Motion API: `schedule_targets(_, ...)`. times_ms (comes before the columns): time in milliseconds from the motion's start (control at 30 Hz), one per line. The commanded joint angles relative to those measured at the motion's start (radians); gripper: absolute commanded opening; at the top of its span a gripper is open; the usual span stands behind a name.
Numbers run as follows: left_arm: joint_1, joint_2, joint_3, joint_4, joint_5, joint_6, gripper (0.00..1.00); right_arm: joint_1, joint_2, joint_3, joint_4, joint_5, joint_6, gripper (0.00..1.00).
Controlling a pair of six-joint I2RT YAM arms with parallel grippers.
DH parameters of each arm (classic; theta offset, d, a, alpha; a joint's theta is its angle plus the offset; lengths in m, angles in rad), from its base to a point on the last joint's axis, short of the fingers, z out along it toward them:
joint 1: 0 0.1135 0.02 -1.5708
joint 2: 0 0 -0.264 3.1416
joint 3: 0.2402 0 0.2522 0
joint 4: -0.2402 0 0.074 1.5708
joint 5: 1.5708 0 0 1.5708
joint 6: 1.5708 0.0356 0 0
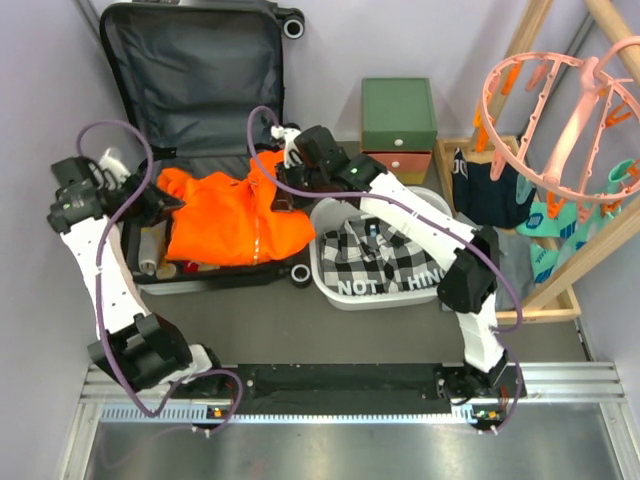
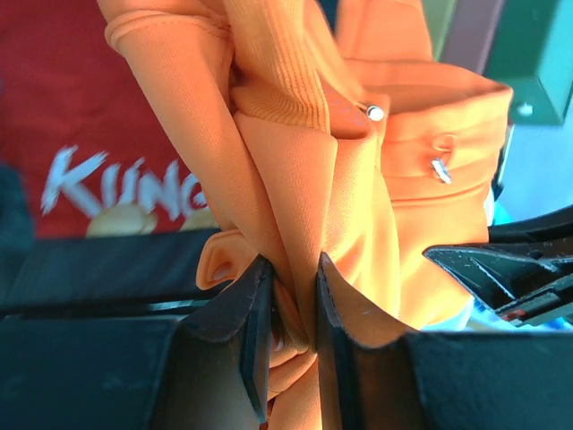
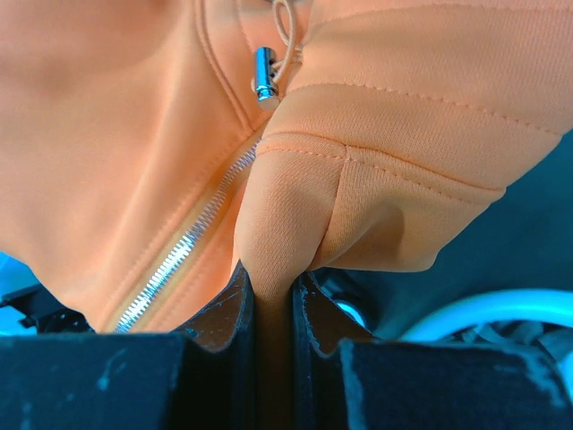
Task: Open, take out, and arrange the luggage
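Note:
The luggage (image 1: 190,80) lies open at the back left, its lid with dark grey lining flat against the wall side. An orange zip jacket (image 1: 230,220) is stretched over the lower half of the case. My left gripper (image 1: 163,203) is shut on the jacket's left edge; in the left wrist view a fold of orange cloth (image 2: 295,161) is pinched between the fingers of the left gripper (image 2: 294,269). My right gripper (image 1: 290,165) is shut on the jacket's right upper corner; the right gripper (image 3: 273,282) clamps a fold beside the zipper (image 3: 179,251). A red printed garment (image 2: 81,116) lies underneath.
A white laundry basket (image 1: 335,290) holding a black-and-white checked garment (image 1: 380,255) stands right of the case. Behind it is a green drawer box (image 1: 398,115). A pink peg hanger (image 1: 560,100) and wooden rack (image 1: 600,250) fill the right side.

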Motion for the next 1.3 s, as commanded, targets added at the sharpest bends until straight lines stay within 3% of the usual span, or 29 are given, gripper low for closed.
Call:
schedule_targets(0,-0.168,-0.017,0.059,0.157,0.010,-0.073,0.00,-0.036,-0.181,0.020,0.063,0.045,-0.037,0.00)
schedule_targets(333,-0.545,0.014,0.101,0.456,-0.071,-0.222,0.00,-0.188,-0.480,-0.224,-0.076,0.244,-0.077,0.00)
schedule_targets(367,-0.696,0.043,0.098,0.485,-0.108,-0.236,0.00,-0.228,-0.573,-0.310,-0.128,0.322,-0.076,0.00)
schedule_targets(500,-0.892,0.104,0.049,0.534,-0.207,-0.218,0.00,-0.357,-0.750,-0.548,-0.155,0.335,-0.041,0.00)
schedule_targets(667,-1.092,0.201,-0.031,0.593,-0.295,-0.178,0.00,-0.458,-0.821,-0.762,-0.089,0.339,-0.047,0.00)
schedule_targets(900,-1.128,0.222,-0.206,0.654,-0.464,-0.063,0.00,-0.466,-0.732,-0.845,-0.052,0.395,-0.097,0.00)
schedule_targets(1033,-1.130,0.222,-0.235,0.608,-0.465,-0.052,0.00,-0.466,-0.671,-0.822,-0.138,0.509,-0.071,0.00)
schedule_targets(1267,-1.130,0.163,-0.246,0.525,-0.473,0.006,0.00,-0.464,-0.660,-0.834,-0.253,0.514,-0.031,0.00)
